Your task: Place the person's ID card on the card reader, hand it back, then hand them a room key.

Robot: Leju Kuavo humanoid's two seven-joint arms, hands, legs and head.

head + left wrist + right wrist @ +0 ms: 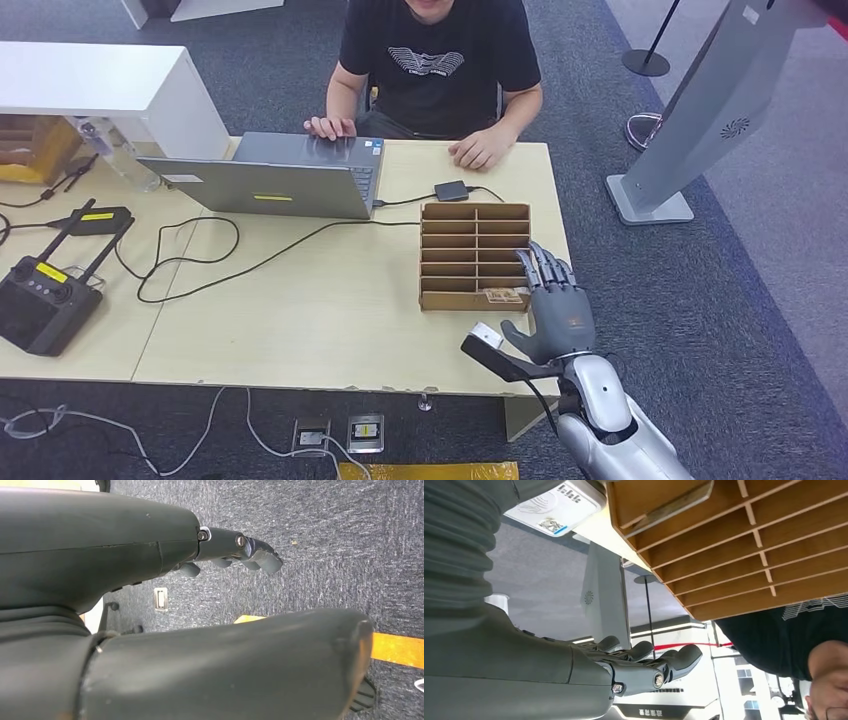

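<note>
Desk: cardboard organizer holds card; right robot hand beside.

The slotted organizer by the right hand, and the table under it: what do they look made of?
The slotted organizer looks like brown corrugated cardboard or thin wood: matte, with thin interlocking dividers; the pictures leave it open. The table looks like pale wood laminate: smooth, faint grain, low sheen. The right hand hovers open beside the organizer.
</note>
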